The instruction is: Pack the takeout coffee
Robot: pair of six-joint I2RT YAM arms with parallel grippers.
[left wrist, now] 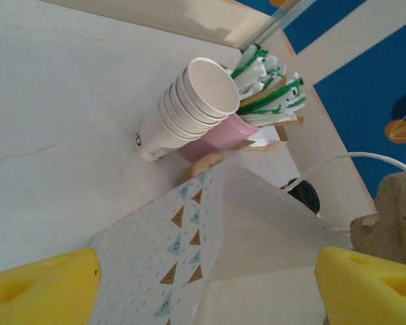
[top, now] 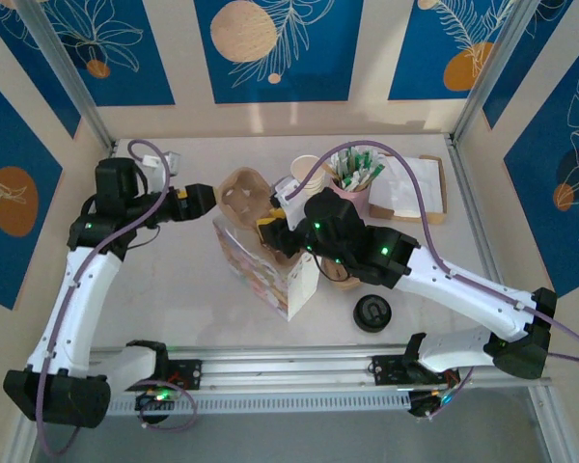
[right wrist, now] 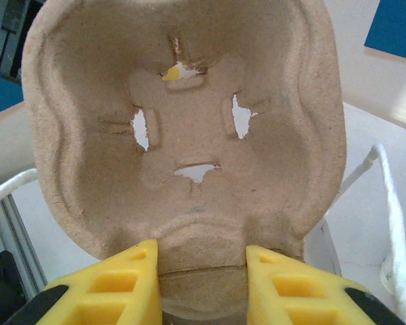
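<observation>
A brown pulp cup carrier (right wrist: 189, 101) is clamped at its rim by my right gripper (right wrist: 201, 271). In the top view the carrier (top: 243, 191) hangs over the far end of the white patterned paper bag (top: 270, 275), with the right gripper (top: 270, 230) beside it. My left gripper (top: 201, 198) is just left of the carrier, open. In the left wrist view its yellow fingers (left wrist: 40, 284) stand wide apart over the bag's open edge (left wrist: 162, 257), without pinching it. A brown cup-like thing (top: 343, 275) is partly hidden under the right arm.
A stack of white paper cups (top: 304, 174) lies next to a pink holder of green-and-white packets (top: 352, 198) at the back. A black lid (top: 373, 313) lies near the front rail. A board with white paper (top: 415, 188) sits at the back right.
</observation>
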